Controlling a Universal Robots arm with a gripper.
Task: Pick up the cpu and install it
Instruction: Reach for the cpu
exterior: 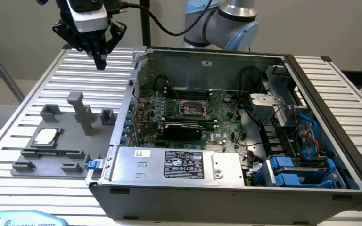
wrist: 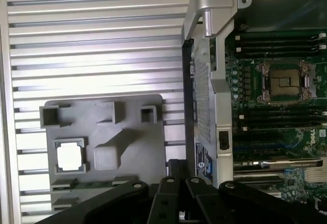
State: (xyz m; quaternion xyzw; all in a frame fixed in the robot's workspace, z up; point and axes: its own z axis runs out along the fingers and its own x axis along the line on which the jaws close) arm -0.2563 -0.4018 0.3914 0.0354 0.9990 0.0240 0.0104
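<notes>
Cpu (exterior: 45,136) lies flat, top up, in tray (exterior: 74,143) recess, exterior view's left of case (exterior: 231,188). Square, no long axis. Tall post (exterior: 77,110) just beside it, memory stick (exterior: 54,153) near. Silvery top, tan rim. Gripper (exterior: 99,62) well apart above table (exterior: 36,186), fingers together, empty.

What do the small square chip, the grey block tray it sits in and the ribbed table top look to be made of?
Small square cpu: bright silvery top, likely metal, with a tan rim, perhaps circuit board.
Grey block tray: matte, uniform grey, probably moulded or printed plastic.
Ribbed table top: pale parallel slats with a soft sheen, likely aluminium.
</notes>
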